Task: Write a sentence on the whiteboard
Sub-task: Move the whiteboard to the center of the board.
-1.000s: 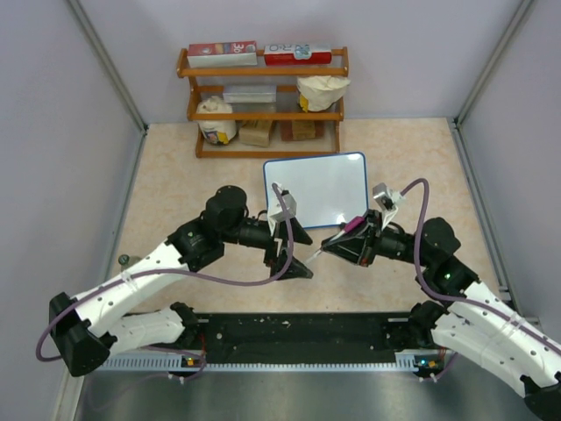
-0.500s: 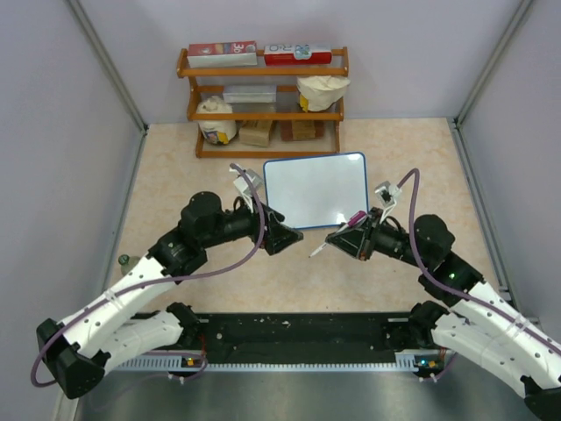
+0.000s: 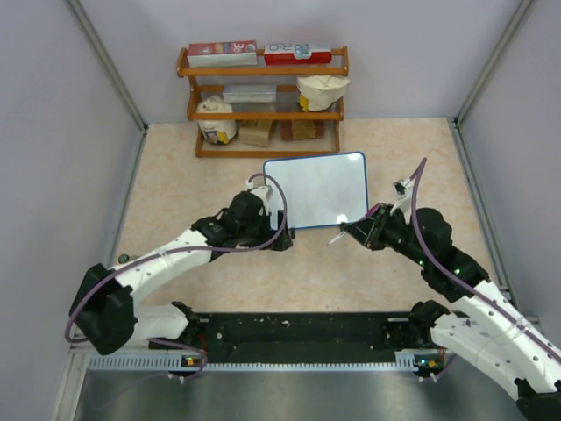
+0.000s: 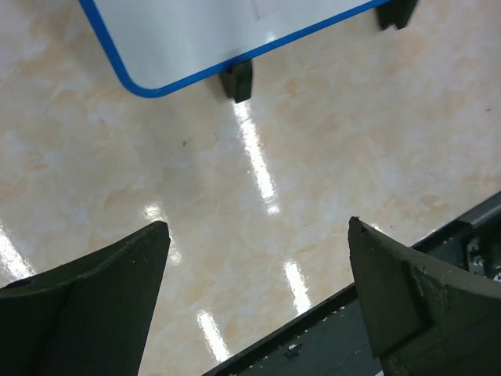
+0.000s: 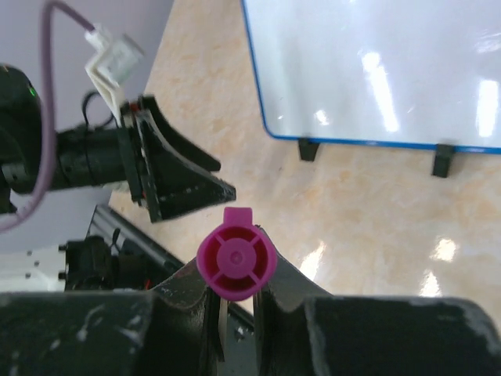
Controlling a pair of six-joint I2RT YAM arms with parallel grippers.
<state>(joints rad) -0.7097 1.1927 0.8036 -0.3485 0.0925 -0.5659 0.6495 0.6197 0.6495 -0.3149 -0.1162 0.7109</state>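
The whiteboard [image 3: 316,189] stands on the beige table, white and blank, with a blue frame and two black feet [image 4: 237,81]. My left gripper [image 3: 282,235] is open and empty, low at the board's near left corner; its fingers [image 4: 94,305] stand wide apart in the left wrist view, with the board's corner [image 4: 196,39] above them. My right gripper [image 3: 358,230] is shut on a marker [image 3: 342,236] with a magenta end [image 5: 235,262]. The marker's pale tip points to the front left, away from the board. The right wrist view shows the board [image 5: 383,70] and the left gripper [image 5: 184,184].
A wooden rack [image 3: 263,96] with boxes and bags stands against the back wall. A black rail [image 3: 298,338] runs along the near edge between the arm bases. Grey walls close in both sides. A small dark object [image 3: 124,259] lies at the left edge.
The left arm swung left, away from the right gripper, then reached forward to the board's near left corner. The right gripper moved back and right with the marker, closer to the board.
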